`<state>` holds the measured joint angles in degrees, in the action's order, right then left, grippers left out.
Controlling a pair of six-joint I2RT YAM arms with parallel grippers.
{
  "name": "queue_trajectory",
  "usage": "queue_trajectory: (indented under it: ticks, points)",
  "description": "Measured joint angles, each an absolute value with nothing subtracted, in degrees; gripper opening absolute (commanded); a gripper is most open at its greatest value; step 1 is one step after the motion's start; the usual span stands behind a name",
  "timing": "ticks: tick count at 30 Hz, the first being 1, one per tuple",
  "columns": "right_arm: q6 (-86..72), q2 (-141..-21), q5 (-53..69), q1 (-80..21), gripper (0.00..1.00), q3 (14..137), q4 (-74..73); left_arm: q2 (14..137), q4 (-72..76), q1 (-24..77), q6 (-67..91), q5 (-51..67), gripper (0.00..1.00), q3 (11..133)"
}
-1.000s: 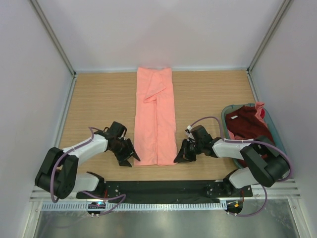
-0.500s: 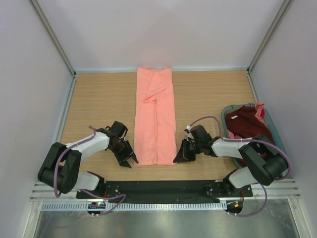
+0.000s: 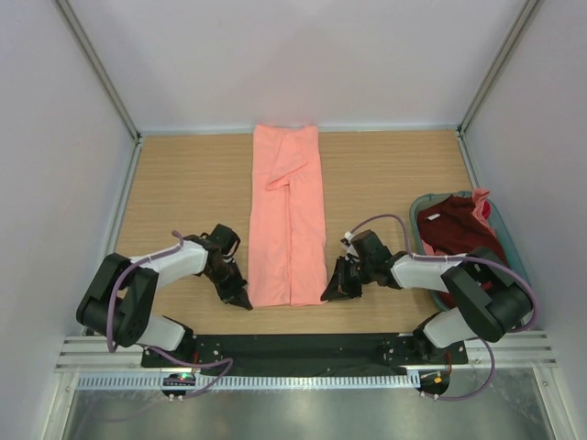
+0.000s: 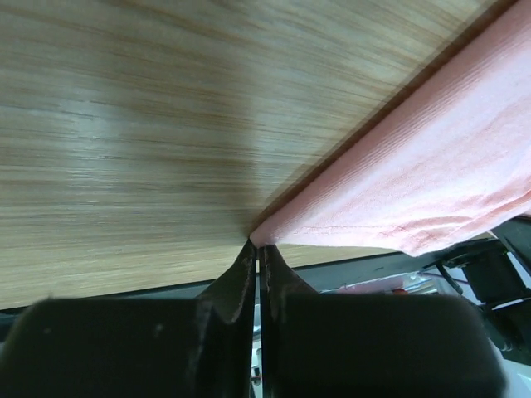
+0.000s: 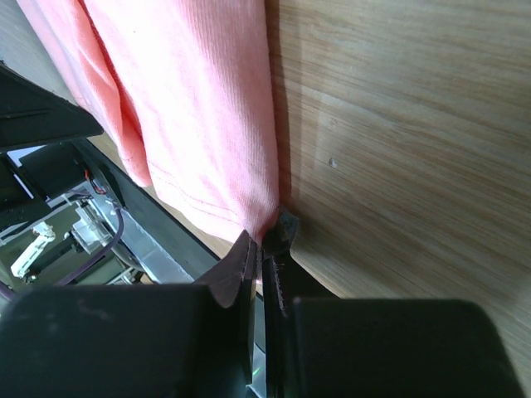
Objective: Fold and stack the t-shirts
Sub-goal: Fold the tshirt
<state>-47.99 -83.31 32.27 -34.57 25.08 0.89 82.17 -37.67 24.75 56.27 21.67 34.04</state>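
Snapping shut from wide open, my left gripper (image 3: 241, 301) is pinching the pink shirt (image 3: 287, 220) at its near left corner; my right gripper (image 3: 327, 295) is still clamping the right one.

Wood tabletop (image 3: 183, 183), white walls (image 3: 303, 64) on 3 sides. Grey-teal basket (image 3: 415, 213) at right edge of tabletop. Black mounting plate (image 3: 303, 346) along near edge, ribbed metal rail (image 3: 303, 380) beyond.

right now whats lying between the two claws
The near end of the folded salmon-pink t-shirt fills that stretch, with the left claw and right claw at its corners. The top view shows it.
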Motion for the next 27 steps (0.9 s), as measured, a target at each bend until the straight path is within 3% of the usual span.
queue_trajectory:
  ticks: [9,10,11,14,18,23,27]
  points:
    - [-46.46,-83.26,31.68,-34.57,0.01,26.33,-1.85,81.17,-38.61,26.22,53.43,18.02,0.04,35.42]
    - [-46.33,-83.26,31.64,-34.57,0.01,26.44,-2.11,80.6,-38.61,26.37,53.34,16.99,0.14,35.44]
    - [-46.24,-83.26,31.62,-34.57,0.01,26.5,-2.22,80.18,-38.61,26.41,53.3,16.21,0.34,35.46]
    - [-46.0,-83.26,31.62,-34.57,0.01,26.59,-2.44,77.71,-38.63,26.55,53.67,13.45,0.53,35.57]
    - [-45.8,-83.24,31.64,-34.57,0.01,26.59,-2.48,74.96,-38.89,26.52,54.06,8.67,0.57,35.46]
    - [-45.74,-83.24,31.66,-34.57,0.01,26.59,-2.52,75.5,-39.07,26.5,53.76,7.77,0.48,35.64]
    - [-45.58,-83.24,31.68,-34.57,0.01,26.61,-2.61,78.59,-39.33,27.05,53.58,9.23,0.48,37.3]
